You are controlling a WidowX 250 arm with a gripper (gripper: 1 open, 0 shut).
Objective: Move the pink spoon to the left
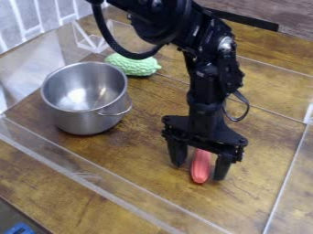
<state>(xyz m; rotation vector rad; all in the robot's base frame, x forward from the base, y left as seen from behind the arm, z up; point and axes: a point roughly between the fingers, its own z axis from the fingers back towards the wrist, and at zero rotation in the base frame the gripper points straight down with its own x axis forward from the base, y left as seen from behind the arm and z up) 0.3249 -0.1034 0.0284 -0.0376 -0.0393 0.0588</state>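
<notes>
The pink spoon (pixel 200 168) lies on the wooden table at lower right; only its thick pinkish-red handle shows, the bowl hidden behind the gripper. My gripper (pixel 200 165) points straight down over it, open, one black finger (pixel 178 156) on the spoon's left and the other on its right. The fingertips are down at the tabletop, straddling the handle. Whether they touch the spoon I cannot tell.
A steel pot (pixel 84 97) stands at left. A bumpy green object (pixel 134 64) lies behind it. A clear plastic wall (pixel 86 174) fences the near and left sides of the table; a wire frame (pixel 91 38) sits at the back.
</notes>
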